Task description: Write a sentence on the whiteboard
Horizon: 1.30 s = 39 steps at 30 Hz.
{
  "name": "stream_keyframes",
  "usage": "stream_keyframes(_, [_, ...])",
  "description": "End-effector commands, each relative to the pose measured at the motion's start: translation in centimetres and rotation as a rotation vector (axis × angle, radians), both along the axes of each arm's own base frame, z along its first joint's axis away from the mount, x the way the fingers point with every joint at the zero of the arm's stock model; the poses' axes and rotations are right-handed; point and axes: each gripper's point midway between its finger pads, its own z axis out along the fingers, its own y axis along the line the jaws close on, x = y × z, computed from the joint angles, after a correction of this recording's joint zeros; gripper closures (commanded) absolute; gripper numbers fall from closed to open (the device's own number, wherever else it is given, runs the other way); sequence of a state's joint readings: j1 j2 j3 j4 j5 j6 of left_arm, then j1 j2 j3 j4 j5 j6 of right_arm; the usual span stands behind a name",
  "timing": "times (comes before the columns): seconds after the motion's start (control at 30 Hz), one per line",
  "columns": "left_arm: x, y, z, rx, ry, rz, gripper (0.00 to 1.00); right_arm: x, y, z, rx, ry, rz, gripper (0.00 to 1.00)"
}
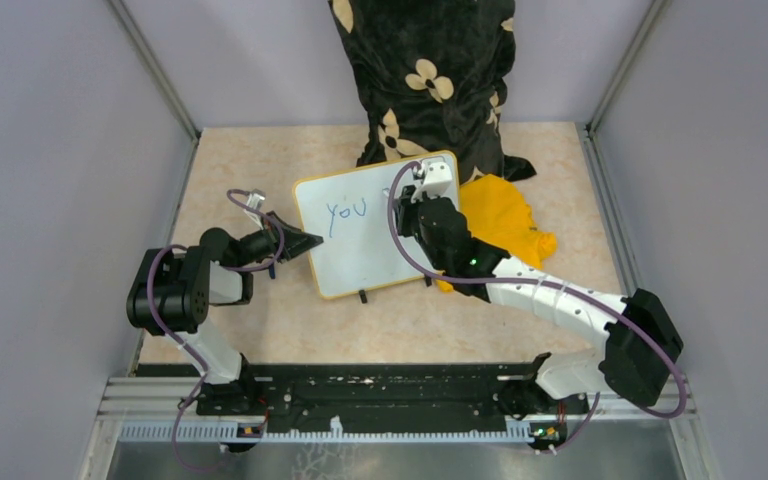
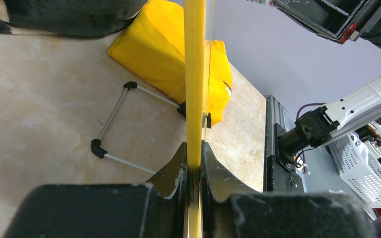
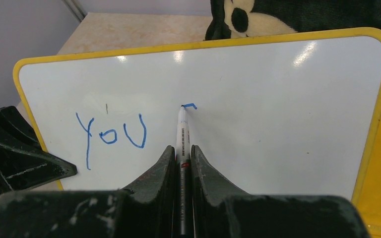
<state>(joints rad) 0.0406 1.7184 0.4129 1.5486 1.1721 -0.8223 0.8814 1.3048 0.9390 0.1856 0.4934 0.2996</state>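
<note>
Whiteboard (image 1: 360, 250) is clamped at 9 o'clock by the left gripper (image 1: 305, 243) for steadiness. A marker (image 3: 182, 131) is pinched by the right gripper (image 3: 182, 154) for writing.

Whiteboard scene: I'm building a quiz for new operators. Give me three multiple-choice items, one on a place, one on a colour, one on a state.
1. The yellow cloth lies: A) on the writing B) by the whiteboard, at its right edge C) at its left edge.
2. The writing is: A) blue B) red C) green.
3. The left gripper is: A) open B) holding the cloth C) shut on the whiteboard's edge.
Key: B, the top view shows it there; A, "you" is blue; C, its fingers pinch the yellow frame.
</note>
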Motion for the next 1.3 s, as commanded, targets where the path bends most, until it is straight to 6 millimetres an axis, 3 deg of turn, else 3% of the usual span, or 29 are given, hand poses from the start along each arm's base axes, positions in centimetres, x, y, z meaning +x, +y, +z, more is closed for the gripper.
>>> stream_keyframes(0.0, [0.0, -0.1, 1.3, 0.016, -0.131, 0.001, 1.0, -0.2, 1.0, 0.3, 0.04, 0.006, 0.041, 1.0])
stream_keyframes(0.4, [0.1, -0.1, 1.2, 0.017, -0.128, 0.003, 1.0, -1.8, -0.5, -3.4, 0.002, 0.075, 0.044, 1.0])
stream_keyframes(0.77, [0.1, -0.2, 1.3, 0.017, -0.132, 0.003, 1.0, -2.3, -2.3, -3.6, -0.009, 0.074, -0.001, 1.0])
stream_keyframes(0.97, [0.0, -0.2, 1.3, 0.018, -0.131, 0.001, 1.0, -2.4, -3.0, -3.0, -0.004, 0.063, -0.026, 1.0])
stream_keyframes(1.23, [0.2, -0.1, 1.1, 0.021, -0.123, 0.011, 1.0, -3.7, -3.3, 0.5, 0.065, 0.009, 0.033, 1.0])
stream_keyframes(1.27, [0.3, -0.1, 1.0, 0.023, -0.114, 0.016, 0.94, -3.9, -3.3, 0.8, 0.074, 0.008, 0.042, 1.0])
